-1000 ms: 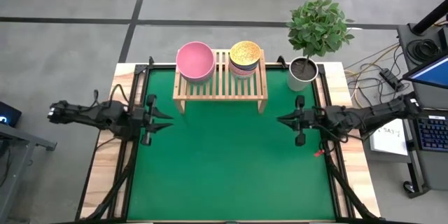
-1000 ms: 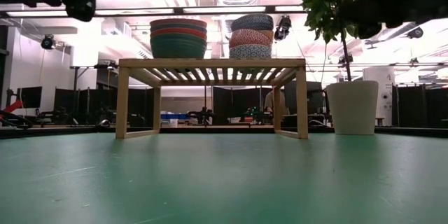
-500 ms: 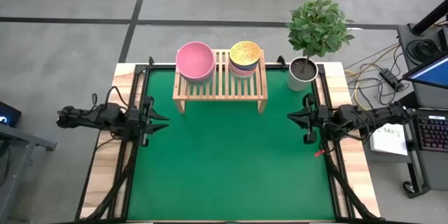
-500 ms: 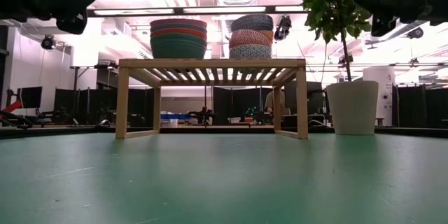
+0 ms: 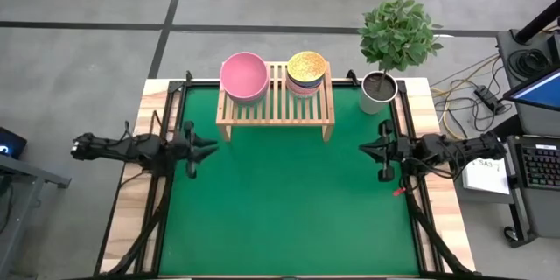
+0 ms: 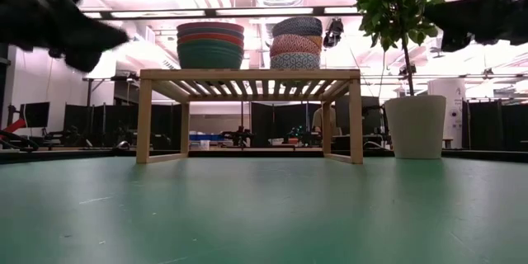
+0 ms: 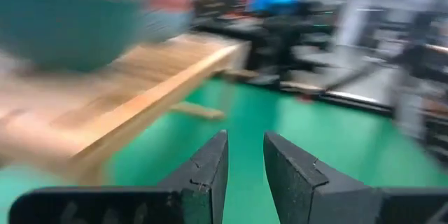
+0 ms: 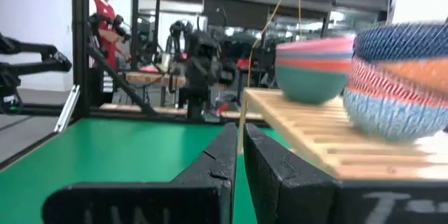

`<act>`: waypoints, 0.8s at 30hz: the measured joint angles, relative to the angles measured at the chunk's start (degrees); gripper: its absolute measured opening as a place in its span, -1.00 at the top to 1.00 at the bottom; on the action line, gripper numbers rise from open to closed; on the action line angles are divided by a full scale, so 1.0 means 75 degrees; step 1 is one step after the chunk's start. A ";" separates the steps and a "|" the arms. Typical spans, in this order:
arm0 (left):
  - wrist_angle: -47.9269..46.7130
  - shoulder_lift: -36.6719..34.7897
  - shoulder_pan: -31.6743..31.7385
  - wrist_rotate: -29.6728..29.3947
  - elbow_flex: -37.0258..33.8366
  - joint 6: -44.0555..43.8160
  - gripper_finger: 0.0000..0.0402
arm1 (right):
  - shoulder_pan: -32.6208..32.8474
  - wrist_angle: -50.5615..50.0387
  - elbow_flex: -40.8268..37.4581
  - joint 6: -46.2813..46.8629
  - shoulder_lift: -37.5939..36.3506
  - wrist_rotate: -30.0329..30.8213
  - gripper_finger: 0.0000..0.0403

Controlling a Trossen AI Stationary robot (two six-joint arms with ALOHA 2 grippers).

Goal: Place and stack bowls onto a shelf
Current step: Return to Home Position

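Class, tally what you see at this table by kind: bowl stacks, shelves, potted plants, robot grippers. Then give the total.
Bowl stacks: 2 (pink-topped stack, yellow-topped stack)
Shelf: 1
Potted plant: 1
Grippers: 2 (left gripper, right gripper)
Total: 6

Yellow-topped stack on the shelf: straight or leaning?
Leaning. In the low view the yellow-topped stack sits crooked and unevenly nested on the shelf, clear of the pink-topped stack.
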 joint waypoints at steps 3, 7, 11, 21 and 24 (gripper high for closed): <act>-0.0125 0.0047 0.0003 -0.1342 -0.0164 -0.0521 0.63 | 0.0000 0.0091 -0.0009 -0.0442 -0.0076 0.0001 0.91; -0.0194 0.0227 0.0009 -0.2428 -0.0136 -0.0498 0.63 | -0.0003 0.0580 -0.0009 -0.0723 -0.0081 -0.0019 0.91; -0.0289 0.0290 0.0009 -0.2973 -0.0130 -0.0328 0.63 | -0.0003 0.0603 -0.0017 -0.0789 -0.0073 -0.0282 0.91; -0.0310 0.0495 0.0009 -0.2982 -0.0124 0.0626 0.63 | -0.0003 0.0536 -0.0030 -0.0677 0.0085 -0.0335 0.91; -0.0305 0.0550 0.0009 -0.2979 -0.0124 0.0791 0.63 | -0.0003 0.0457 -0.0033 -0.0173 0.0084 -0.0332 0.91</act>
